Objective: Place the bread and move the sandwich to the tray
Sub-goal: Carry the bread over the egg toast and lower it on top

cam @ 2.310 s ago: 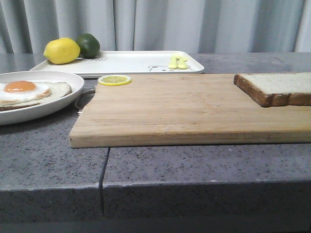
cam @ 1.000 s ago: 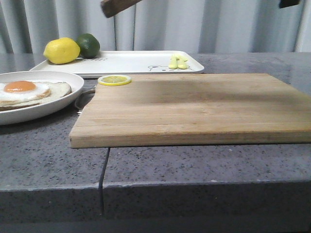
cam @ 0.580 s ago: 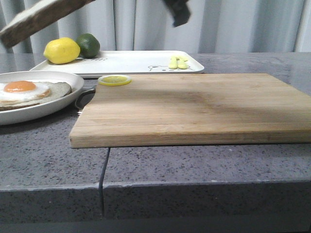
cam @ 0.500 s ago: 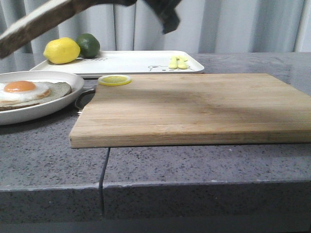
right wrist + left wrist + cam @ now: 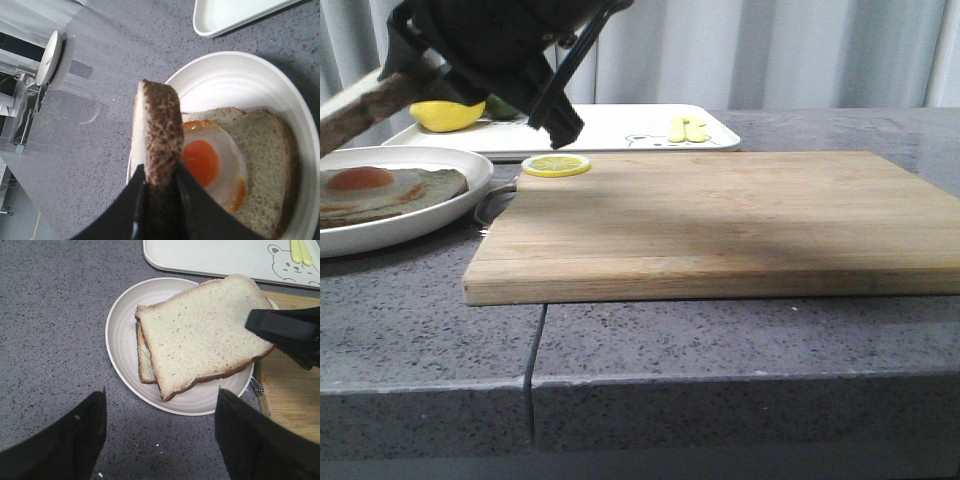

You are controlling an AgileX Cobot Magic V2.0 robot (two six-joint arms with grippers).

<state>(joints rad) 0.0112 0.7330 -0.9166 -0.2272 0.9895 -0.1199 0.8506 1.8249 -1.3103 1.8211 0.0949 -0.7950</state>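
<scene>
The thick, brown-crusted bread (image 5: 156,130) is clamped by its edge in the right hand (image 5: 159,190) and held just above the egg-topped sandwich (image 5: 235,170) on its round white plate (image 5: 122,335). The left hand (image 5: 160,432) is spread wide, empty. Lowering flat onto the glossy yolk seems called for next.

Pale grey pleated curtains (image 5: 800,50) hang behind a speckled dark grey stone counter (image 5: 720,340) with a seam.
</scene>
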